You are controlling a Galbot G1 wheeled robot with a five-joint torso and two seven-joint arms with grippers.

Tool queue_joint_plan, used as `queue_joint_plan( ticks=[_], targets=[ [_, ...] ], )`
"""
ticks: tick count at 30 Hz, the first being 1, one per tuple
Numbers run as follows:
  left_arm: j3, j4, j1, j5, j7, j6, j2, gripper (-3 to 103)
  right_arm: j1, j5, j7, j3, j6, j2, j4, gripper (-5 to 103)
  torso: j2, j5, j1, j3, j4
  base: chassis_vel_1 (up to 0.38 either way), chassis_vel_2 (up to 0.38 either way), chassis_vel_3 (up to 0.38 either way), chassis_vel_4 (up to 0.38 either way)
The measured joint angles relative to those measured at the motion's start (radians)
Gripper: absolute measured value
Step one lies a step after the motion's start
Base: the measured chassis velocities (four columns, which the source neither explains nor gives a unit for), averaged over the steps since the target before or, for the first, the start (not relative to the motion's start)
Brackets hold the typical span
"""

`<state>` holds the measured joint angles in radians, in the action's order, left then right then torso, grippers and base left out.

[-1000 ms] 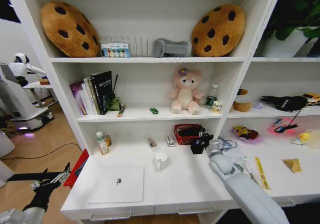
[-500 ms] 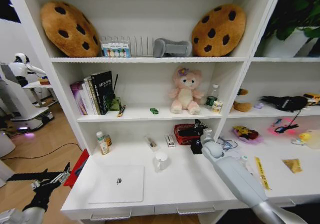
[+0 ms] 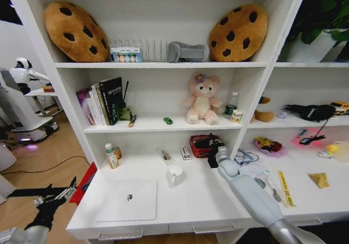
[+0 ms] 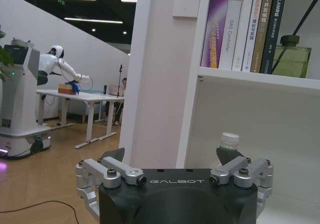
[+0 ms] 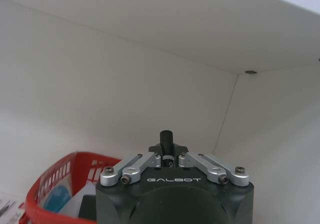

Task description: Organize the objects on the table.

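The right arm reaches out over the long white desk [image 3: 196,200], its gripper [image 3: 211,146] up at the red basket [image 3: 203,144] that sits against the back wall under the lower shelf. Seen from the right wrist, the fingers [image 5: 166,156] are drawn in close together around a thin black pen-like object [image 5: 165,143] that stands up between them, with the basket's red rim [image 5: 47,184] just beside and below. The left gripper [image 3: 54,195] hangs low off the left end of the desk, out over the wooden floor, and its fingers look spread apart with nothing between them. On the desk, the silver laptop [image 3: 129,200] lies closed near the front left edge, and the white mug [image 3: 175,174] stands just behind its right corner. A yellow ruler [image 3: 284,188] lies well to the right, past the arm, near a tangle of cable [image 3: 244,157]. A small bottle with a white cap [image 3: 111,155] stands towards the back left, and a small pack [image 3: 185,153] and a pen-like item [image 3: 164,155] rest near the basket. On the shelf above, a tiny green toy [image 3: 168,120] sits between the row of books [image 3: 102,101] and the pink plush bear [image 3: 201,99].
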<state>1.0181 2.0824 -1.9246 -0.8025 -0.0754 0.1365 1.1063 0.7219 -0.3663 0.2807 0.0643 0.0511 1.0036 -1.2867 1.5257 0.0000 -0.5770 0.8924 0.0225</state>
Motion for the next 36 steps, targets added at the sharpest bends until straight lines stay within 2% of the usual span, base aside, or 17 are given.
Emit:
queue_joint_plan(
  ticks=[1, 2, 6, 8, 10, 11, 12, 16, 17, 19, 20, 22, 23, 25, 26, 30, 36],
  targets=[
    [0.000, 0.000, 0.000, 0.000, 0.000, 0.000, 0.000, 100, 0.024, 0.003, 0.000, 0.008, 0.008, -0.005, -0.011, 8, 0.000, -0.0001, 0.000, 0.000, 0.0001, 0.000, 0.000, 0.000, 0.000],
    [0.000, 0.000, 0.000, 0.000, 0.000, 0.000, 0.000, 100, 0.052, 0.005, -0.001, 0.017, 0.016, -0.012, -0.023, 18, 0.000, 0.0000, 0.000, 0.000, 0.0002, 0.000, 0.000, 0.000, 0.000],
    [0.000, 0.000, 0.000, 0.000, 0.000, 0.000, 0.000, 100, 0.094, 0.007, -0.002, 0.029, 0.031, -0.021, -0.040, 24, 0.000, 0.0001, 0.000, 0.000, 0.0004, 0.000, 0.000, 0.000, 0.000],
    [0.000, 0.000, 0.000, 0.000, 0.000, 0.000, 0.000, 100, 0.130, 0.006, -0.002, 0.042, 0.046, -0.029, -0.066, 40, 0.000, -0.0001, 0.000, 0.000, 0.0001, 0.000, 0.000, 0.000, 0.000],
    [0.000, 0.000, 0.000, 0.000, 0.000, 0.000, 0.000, 100, 0.136, 0.003, -0.002, 0.045, 0.046, -0.031, -0.072, 40, 0.000, 0.0000, 0.000, 0.000, 0.0001, 0.000, 0.000, 0.000, 0.000],
    [0.000, 0.000, 0.000, 0.000, 0.000, 0.000, 0.000, 100, 0.148, -0.004, 0.000, 0.050, 0.046, -0.034, -0.087, 51, 0.000, 0.0000, 0.000, 0.000, 0.0001, 0.000, 0.000, 0.000, 0.000],
    [0.000, 0.000, 0.000, 0.000, 0.000, 0.000, 0.000, 100, 0.156, -0.009, 0.003, 0.054, 0.046, -0.036, -0.099, 56, 0.000, 0.0000, 0.000, 0.000, 0.0002, 0.000, 0.000, 0.000, 0.000],
    [0.000, 0.000, 0.000, 0.000, 0.000, 0.000, 0.000, 100, 0.176, -0.023, 0.013, 0.062, 0.038, -0.045, -0.137, 61, 0.000, 0.0000, 0.000, 0.000, 0.0001, 0.000, 0.000, 0.000, 0.000],
    [0.000, 0.000, 0.000, 0.000, 0.000, 0.000, 0.000, 100, 0.191, -0.034, 0.019, 0.068, 0.028, -0.053, -0.171, 72, 0.000, 0.0001, 0.000, 0.000, 0.0001, 0.000, 0.000, 0.000, 0.000],
    [0.000, 0.000, 0.000, 0.000, 0.000, 0.000, 0.000, 100, 0.205, -0.044, 0.025, 0.075, 0.019, -0.060, -0.203, 72, 0.000, 0.0000, 0.000, 0.000, 0.0001, 0.000, 0.000, 0.000, 0.000],
    [0.000, 0.000, 0.000, 0.000, 0.000, 0.000, 0.000, 100, 0.227, -0.056, 0.035, 0.086, 0.008, -0.070, -0.258, 83, 0.000, 0.0000, 0.000, 0.000, 0.0002, 0.000, 0.000, 0.000, 0.000],
    [0.000, 0.000, 0.000, 0.000, 0.000, 0.000, 0.000, 100, 0.240, -0.060, 0.043, 0.094, 0.003, -0.075, -0.293, 83, 0.000, 0.0000, 0.000, 0.000, 0.0001, 0.000, 0.000, 0.000, 0.000],
    [0.000, 0.000, 0.000, 0.000, 0.000, 0.000, 0.000, 100, 0.263, -0.064, 0.055, 0.106, -0.005, -0.083, -0.347, 93, 0.000, 0.0000, 0.000, 0.000, 0.0000, 0.000, 0.000, 0.000, 0.000],
    [0.000, 0.000, 0.000, 0.000, 0.000, 0.000, 0.000, 100, 0.281, -0.067, 0.065, 0.115, -0.012, -0.087, -0.389, 93, 0.000, -0.0001, 0.000, 0.000, 0.0000, 0.000, 0.000, 0.000, 0.000],
    [0.000, 0.000, 0.000, 0.000, 0.000, 0.000, 0.000, 100, 0.316, -0.070, 0.078, 0.134, -0.023, -0.091, -0.454, 99, 0.000, -0.0001, 0.000, 0.000, 0.0001, 0.000, 0.000, 0.000, 0.000],
    [0.000, 0.000, 0.000, 0.000, 0.000, 0.000, 0.000, 100, 0.426, -0.064, 0.094, 0.198, -0.039, -0.088, -0.563, 100, 0.000, -0.0002, 0.000, 0.000, 0.0000, 0.000, 0.000, 0.000, 0.000],
    [0.000, 0.000, 0.000, 0.000, 0.000, 0.000, 0.000, 100, 0.642, 0.055, 0.079, 0.326, 0.007, -0.061, -0.657, 100, 0.000, 0.0004, 0.000, 0.000, 0.0004, 0.000, 0.000, 0.000, 0.000]
  ],
)
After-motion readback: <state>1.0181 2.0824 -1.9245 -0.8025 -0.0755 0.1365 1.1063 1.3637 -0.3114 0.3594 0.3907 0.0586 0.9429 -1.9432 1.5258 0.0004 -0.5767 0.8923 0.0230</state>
